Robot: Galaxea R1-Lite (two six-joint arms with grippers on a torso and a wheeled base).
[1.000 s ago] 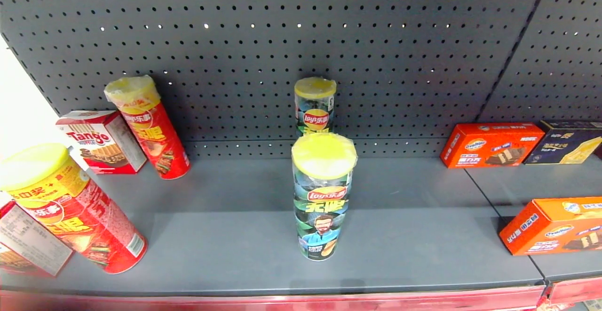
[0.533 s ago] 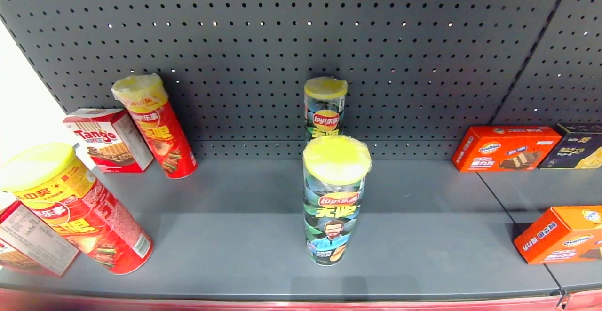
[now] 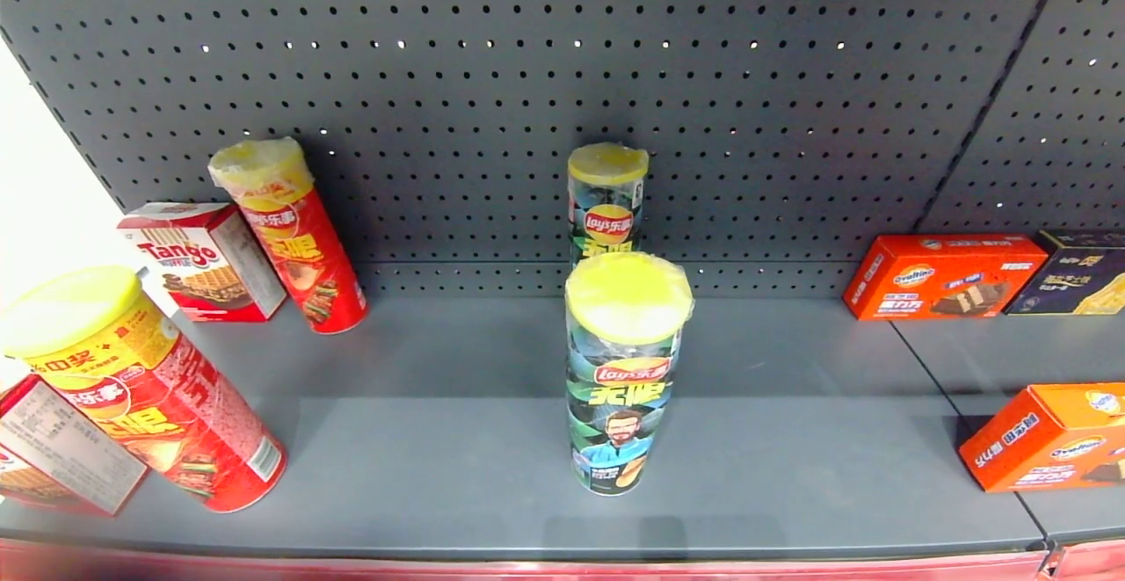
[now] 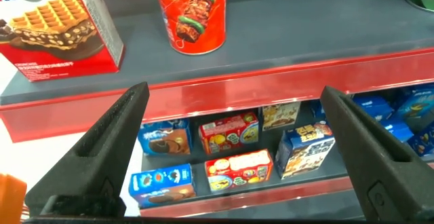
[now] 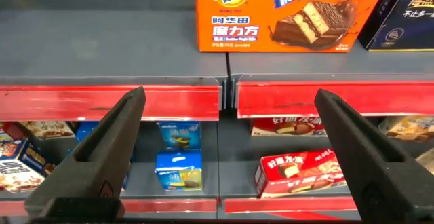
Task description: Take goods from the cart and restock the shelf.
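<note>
Presently left tool point(image 4: 234, 95) released and empty, facing red shelf edge point(image 4: 285, 71), right tool point(image 5: 230, 96) likewise spread empty

You face a dark grey pegboard back panel point(image 3: 492, 80), and light pricks through a few of its holes. Just ahead of the left end effector point(image 4: 234, 92), a red price rail point(image 4: 380, 64) edges the grey shelf board point(image 4: 305, 20). Straight before the right end effector point(image 5: 230, 94), a seam point(image 5: 227, 61) divides two bays. Below both end effectors sits a lower tier point(image 5: 234, 176). Left of the left end effector, at the shelf's end, is a bright white surface point(image 3: 35, 168).
</note>
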